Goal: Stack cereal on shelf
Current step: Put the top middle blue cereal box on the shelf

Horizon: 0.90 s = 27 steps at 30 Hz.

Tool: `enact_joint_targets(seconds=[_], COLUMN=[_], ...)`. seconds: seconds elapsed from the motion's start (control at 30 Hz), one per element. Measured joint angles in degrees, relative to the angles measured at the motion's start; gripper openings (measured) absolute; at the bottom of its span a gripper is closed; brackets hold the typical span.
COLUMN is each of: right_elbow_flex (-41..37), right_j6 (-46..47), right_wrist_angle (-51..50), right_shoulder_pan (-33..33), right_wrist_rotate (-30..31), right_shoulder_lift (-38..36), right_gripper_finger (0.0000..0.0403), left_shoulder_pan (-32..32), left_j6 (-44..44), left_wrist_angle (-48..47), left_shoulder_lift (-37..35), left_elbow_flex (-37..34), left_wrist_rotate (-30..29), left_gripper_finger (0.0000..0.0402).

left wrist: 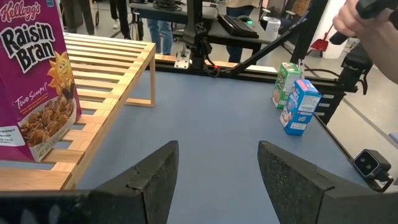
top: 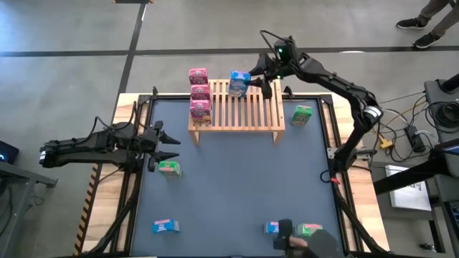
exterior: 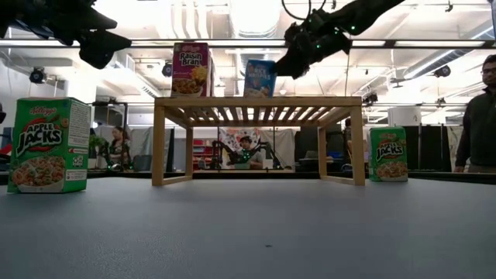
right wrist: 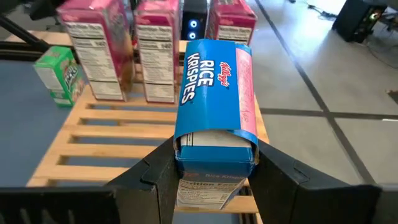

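Left gripper (top: 169, 145) at mid-left of the high view, arm stretched level from the frame's left edge, jaws parted and holding nothing, just above a green box (top: 169, 168) in the frame. Same green box at far left of the low view, printed "Apple Jacks". Small blue box (top: 166, 226) at lower left.

Wooden shelf (top: 247, 115) at upper centre, three pink boxes (top: 199, 94) in a column along its left edge; nearest one in the left wrist view reads "Kellogg's Raisin Bran" and "Two Scoops!".

Right gripper (top: 250, 80) at upper centre, arm bent in from the right edge and reaching over the shelf's far side, jaws clamped on a blue box (top: 239, 83) standing on the slats. Lettering in the right wrist view: "Kellogg's Rice Krispies".

Second "Apple Jacks" box (top: 302, 115) on the table just right of the shelf. Blue and green pair (top: 272, 228) at lower centre-right, beside a person's hand (top: 305, 241); print too small to read.
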Motion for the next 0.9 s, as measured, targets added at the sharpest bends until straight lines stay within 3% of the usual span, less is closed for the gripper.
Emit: enact_joint_targets(seconds=[0.57,0.9], right_elbow_flex=[3.96,3.96], right_j6=[-4.43,-3.75], right_wrist_angle=[-2.29,-2.47], right_shoulder_pan=[-0.41,-0.41], right_wrist_rotate=[-0.97,0.57], right_shoulder_lift=[3.58,3.29], right_gripper_finger=[0.0156,0.0201], left_shoulder_pan=[0.00,0.00], left_j6=[0.17,0.20], left_wrist_angle=[-0.01,-0.03], left_shoulder_lift=[0.07,0.07], left_elbow_flex=[0.00,0.00], left_wrist_rotate=[-0.02,-0.02], left_gripper_finger=[0.0204,0.0204])
